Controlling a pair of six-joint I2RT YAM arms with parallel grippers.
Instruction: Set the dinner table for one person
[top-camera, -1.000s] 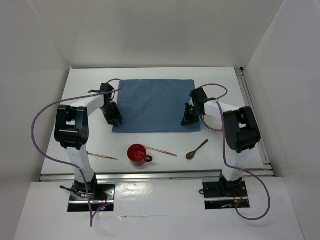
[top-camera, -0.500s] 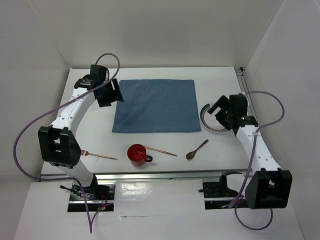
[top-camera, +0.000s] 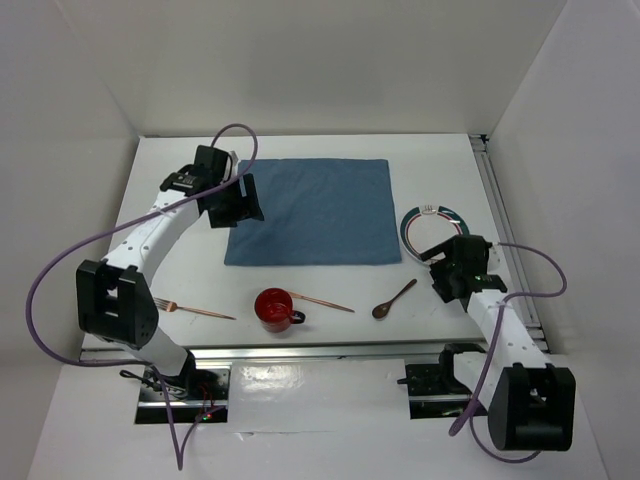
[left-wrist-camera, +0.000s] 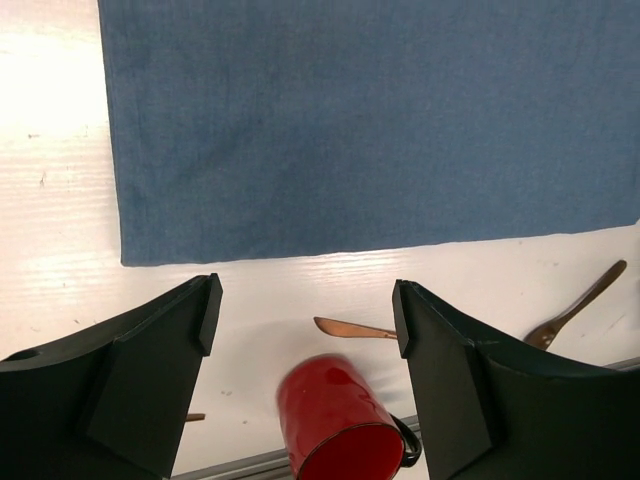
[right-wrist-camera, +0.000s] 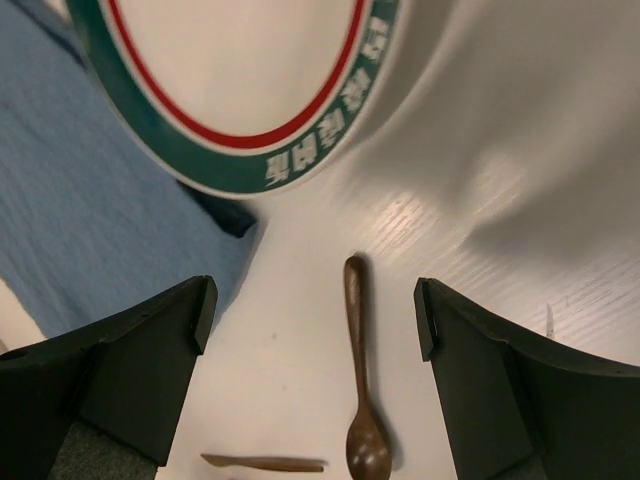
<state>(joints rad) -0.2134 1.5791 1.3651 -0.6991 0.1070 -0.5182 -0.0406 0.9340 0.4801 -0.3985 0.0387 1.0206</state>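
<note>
White table (top-camera: 300, 148) fills the top view, bare strips round the central blue placemat (top-camera: 312, 212). Plate (top-camera: 413, 224) just right of it, near the table's right edge. Left gripper (left-wrist-camera: 305, 297) spread, empty, at placemat's left edge. Right gripper (right-wrist-camera: 315, 300) spread, empty, near spoon (right-wrist-camera: 360, 400). Plate lettering only legible in right wrist view.

1 each: placemat (top-camera: 310, 210), plate (top-camera: 415, 225), cup (top-camera: 272, 308), spoon (top-camera: 393, 299), fork (top-camera: 195, 310), knife (top-camera: 322, 302)

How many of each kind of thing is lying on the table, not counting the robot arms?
Placemat: 1
Plate: 1
Mug: 1
Fork: 1
Knife: 1
Spoon: 1
Total: 6
</note>
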